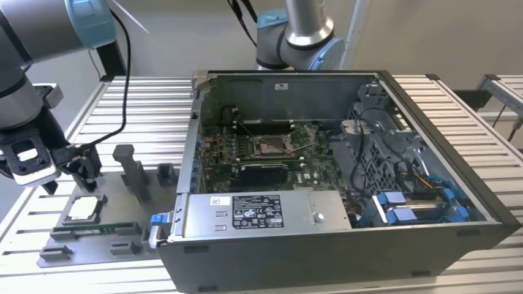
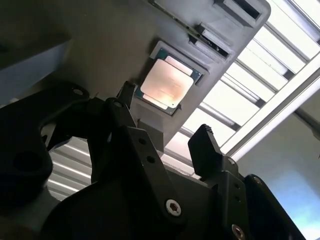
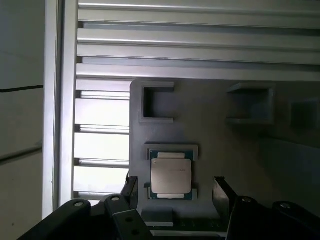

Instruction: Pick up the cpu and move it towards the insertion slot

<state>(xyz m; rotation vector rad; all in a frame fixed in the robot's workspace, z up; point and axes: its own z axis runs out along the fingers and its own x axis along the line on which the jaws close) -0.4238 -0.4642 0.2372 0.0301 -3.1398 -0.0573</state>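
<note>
Gripper (image 1: 70,179): lower left of exterior view, fingers apart, nothing held.
Cpu (image 1: 84,209): flat in recess of grey holder plate (image 1: 122,211), just below gripper, lower left of frame.
Line-up: in first wrist view, cpu sits btwn the two fingers (image 3: 220,192), untouched.
Insertion slot (image 1: 271,144): frame centre, inside open pc case (image 1: 327,257), well apart from cpu.
Stage: judged pre-grasp.

nothing readable; the label (image 1: 246,211) on the power supply (image 1: 323,211) is too small.
</note>
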